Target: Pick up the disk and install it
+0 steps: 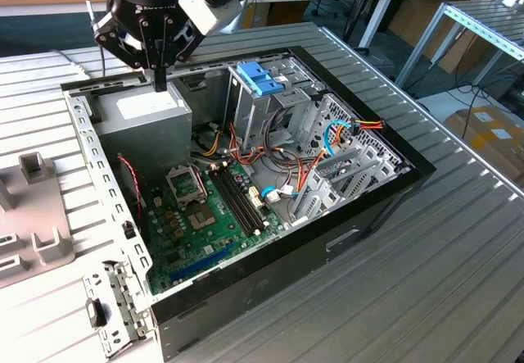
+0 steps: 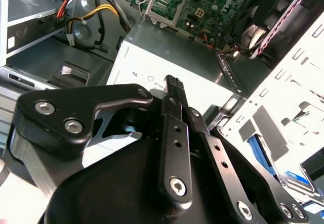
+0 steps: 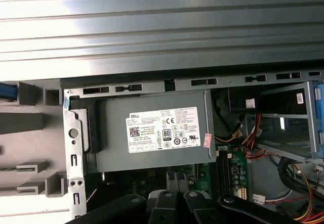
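End effector (image 1: 161, 84) hangs over the PSU (image 1: 139, 107) at the far corner of the open PC case (image 1: 327, 240), exterior view's left. Its fingers (image 2: 173, 90) look pressed together w/ nothing btwn them. Disk (image 1: 260, 78) sits in the grey holder outside the case, well apart from the end effector. IMO a clean grasp needs spread fingers, a straight-down approach square to the carrier, and clearance from the sides of the holder.

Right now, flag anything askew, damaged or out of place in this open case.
Nothing stands out. The drive cage shows its blue latch on top; whether it is fully closed I cannot tell. Cables loop loose over the motherboard, none visibly torn. The gripper hangs shut above the power supply.
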You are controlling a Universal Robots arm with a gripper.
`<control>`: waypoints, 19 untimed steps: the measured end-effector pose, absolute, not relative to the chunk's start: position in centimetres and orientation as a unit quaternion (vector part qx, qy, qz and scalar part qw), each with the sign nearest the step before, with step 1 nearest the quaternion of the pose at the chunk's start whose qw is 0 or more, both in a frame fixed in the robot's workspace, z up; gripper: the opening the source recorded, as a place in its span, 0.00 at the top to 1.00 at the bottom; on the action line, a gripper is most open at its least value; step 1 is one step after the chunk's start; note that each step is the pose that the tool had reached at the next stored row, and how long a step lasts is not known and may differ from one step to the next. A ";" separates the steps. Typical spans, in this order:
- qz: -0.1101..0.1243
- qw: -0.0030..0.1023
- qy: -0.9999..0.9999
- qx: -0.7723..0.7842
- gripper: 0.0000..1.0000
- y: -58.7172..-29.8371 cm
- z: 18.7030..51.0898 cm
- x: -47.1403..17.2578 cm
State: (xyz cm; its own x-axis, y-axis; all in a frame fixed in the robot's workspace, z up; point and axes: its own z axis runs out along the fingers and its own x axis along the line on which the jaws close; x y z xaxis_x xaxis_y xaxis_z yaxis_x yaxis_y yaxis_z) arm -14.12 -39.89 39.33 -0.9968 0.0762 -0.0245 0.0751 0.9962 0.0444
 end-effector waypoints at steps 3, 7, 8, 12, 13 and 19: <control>0.022 0.013 0.999 0.038 0.89 -39.9 39.3 -14.2; 0.022 0.013 0.999 0.038 0.89 -39.9 39.3 -14.3; 0.022 0.013 0.999 0.038 0.89 -39.9 39.3 -14.4; 0.022 0.013 0.999 0.038 0.89 -39.9 39.3 -14.5; 0.022 0.013 0.999 0.038 0.89 -39.9 39.3 -14.5; 0.022 0.013 0.999 0.038 0.89 -39.9 39.3 -14.7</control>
